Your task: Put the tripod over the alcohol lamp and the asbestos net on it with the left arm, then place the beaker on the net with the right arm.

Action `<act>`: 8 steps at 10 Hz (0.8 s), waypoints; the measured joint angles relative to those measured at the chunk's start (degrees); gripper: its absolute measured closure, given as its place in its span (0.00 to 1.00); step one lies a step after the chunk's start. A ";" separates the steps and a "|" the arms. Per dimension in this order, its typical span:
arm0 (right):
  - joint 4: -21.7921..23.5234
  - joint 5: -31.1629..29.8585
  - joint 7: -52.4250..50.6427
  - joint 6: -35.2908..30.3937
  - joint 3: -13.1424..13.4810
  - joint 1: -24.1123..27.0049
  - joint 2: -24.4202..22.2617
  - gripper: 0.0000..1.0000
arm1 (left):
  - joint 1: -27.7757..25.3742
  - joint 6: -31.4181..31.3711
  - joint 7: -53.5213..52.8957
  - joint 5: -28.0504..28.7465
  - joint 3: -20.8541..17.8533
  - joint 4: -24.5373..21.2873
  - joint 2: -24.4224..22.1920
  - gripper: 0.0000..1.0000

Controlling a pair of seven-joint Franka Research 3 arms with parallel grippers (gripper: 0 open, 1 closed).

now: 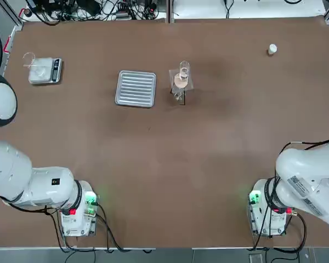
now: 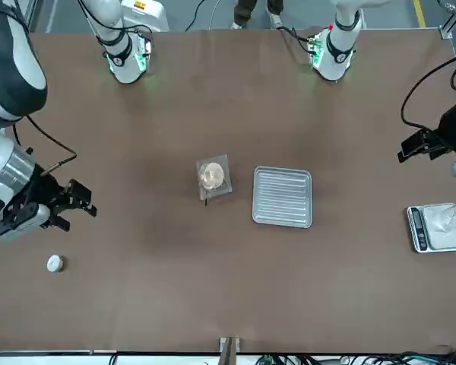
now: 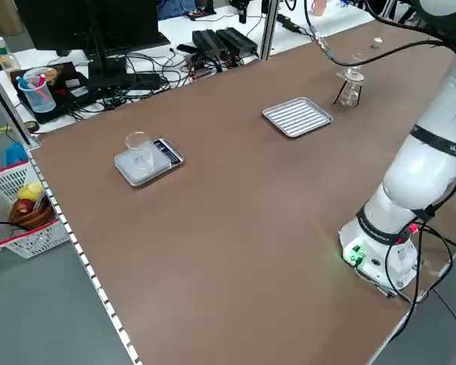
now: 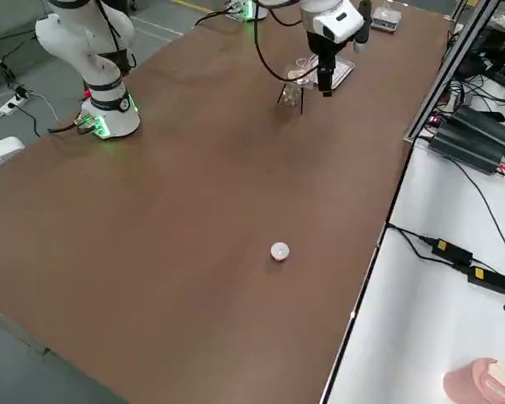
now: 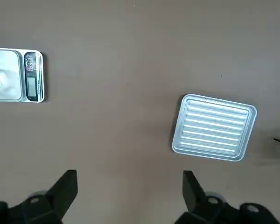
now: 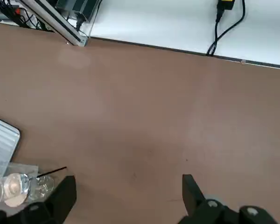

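Note:
The tripod (image 1: 183, 99) stands mid-table over the alcohol lamp (image 1: 179, 95), just right of the ribbed tray. The asbestos net (image 1: 179, 82) lies on its ring, tan centre showing. The beaker (image 1: 184, 69) stands upright on the net; from the front it is a round glass rim (image 2: 211, 176). My left gripper (image 5: 129, 179) hangs open high above the table's left side, away from the stack. My right gripper (image 6: 128, 183) is open and empty too, raised over the right side (image 2: 67, 204), with the stack off to one side of its fingers.
A ribbed metal tray (image 1: 136, 88) lies left of the stack. A small scale (image 1: 45, 71) with a clear glass cup (image 1: 29, 59) on it sits at the far left. A white capped cylinder (image 1: 272, 49) stands at the far right. Cables line the far edge.

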State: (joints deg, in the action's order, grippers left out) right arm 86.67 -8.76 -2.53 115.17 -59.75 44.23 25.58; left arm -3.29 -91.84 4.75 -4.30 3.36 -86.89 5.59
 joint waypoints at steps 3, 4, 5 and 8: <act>-2.86 -0.87 0.00 -4.13 0.03 -0.03 -0.31 0.00 | 0.00 0.00 -0.02 0.00 -0.01 0.00 0.00 0.00; -3.32 -1.11 0.00 -5.30 0.11 -0.11 -0.93 0.00 | 0.00 0.00 -0.02 0.00 -0.04 0.00 0.00 0.00; -3.73 -1.16 0.06 -6.24 0.62 -0.30 -1.85 0.00 | 0.00 0.00 -0.02 0.00 -0.04 0.00 0.00 0.00; -4.33 -1.16 0.07 -8.37 2.60 -0.34 -4.97 0.00 | 0.00 0.00 -0.02 0.00 -0.04 0.00 0.00 0.00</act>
State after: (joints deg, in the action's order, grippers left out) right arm 82.33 -9.92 -2.47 106.79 -57.15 43.89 20.60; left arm -3.29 -91.84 4.73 -4.30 3.32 -86.89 5.59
